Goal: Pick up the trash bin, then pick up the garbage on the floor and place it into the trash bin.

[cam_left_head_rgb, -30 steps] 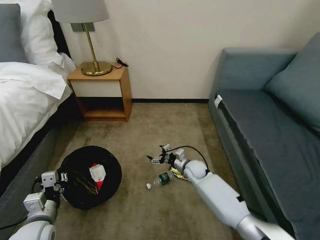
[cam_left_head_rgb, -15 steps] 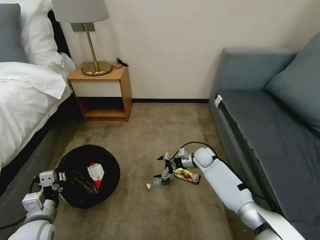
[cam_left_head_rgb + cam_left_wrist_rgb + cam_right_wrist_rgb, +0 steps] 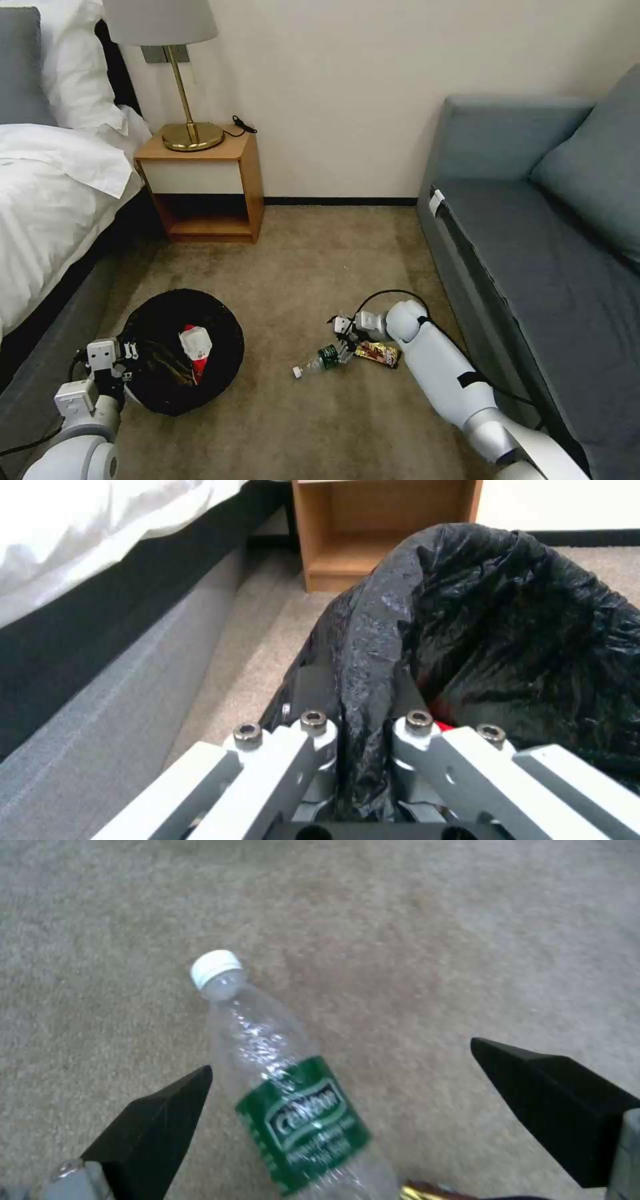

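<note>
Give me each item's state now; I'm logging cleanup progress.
trash bin: upright, bag rim pinched by left pincer
red snack packet: inside bin
bottle: capped, lying on floor, between open right pincer fingers
candy bar wrapper: on floor beside bottle

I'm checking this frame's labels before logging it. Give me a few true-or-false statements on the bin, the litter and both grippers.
1. The left gripper is clamped on the trash bin rim. True.
2. The right gripper is shut on the bottle. False: its fingers are spread open on either side of it.
3. The bottle lies on the floor. True.
4. The candy bar wrapper is inside the bin. False: it lies on the carpet beside the bottle.
5. A red snack packet sits in the bin. True.
</note>
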You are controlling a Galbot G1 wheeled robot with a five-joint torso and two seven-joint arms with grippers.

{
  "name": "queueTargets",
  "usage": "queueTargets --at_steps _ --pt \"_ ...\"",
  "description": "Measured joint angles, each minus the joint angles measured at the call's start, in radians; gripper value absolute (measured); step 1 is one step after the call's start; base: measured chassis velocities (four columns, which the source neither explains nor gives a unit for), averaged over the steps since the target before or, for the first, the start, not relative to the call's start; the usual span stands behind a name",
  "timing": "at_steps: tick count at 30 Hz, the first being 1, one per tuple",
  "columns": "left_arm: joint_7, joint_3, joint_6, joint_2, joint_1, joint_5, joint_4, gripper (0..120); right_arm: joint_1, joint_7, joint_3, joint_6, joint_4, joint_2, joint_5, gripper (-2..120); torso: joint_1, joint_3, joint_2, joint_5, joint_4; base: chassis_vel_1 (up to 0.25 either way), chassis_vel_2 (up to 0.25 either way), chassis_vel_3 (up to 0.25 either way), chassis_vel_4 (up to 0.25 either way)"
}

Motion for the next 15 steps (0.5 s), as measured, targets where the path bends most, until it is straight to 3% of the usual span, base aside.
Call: queueTargets --at_steps 15 --pt "0.005 -0.009 -0.010 -0.001 0.017 -0.006 -0.003 4 0.006 0.067 -0.005 0.044 -0.156 0.090 -0.161 100 0.000 0.000 0.000 0.0000 0.0000 0.000 0.000 0.000 0.000"
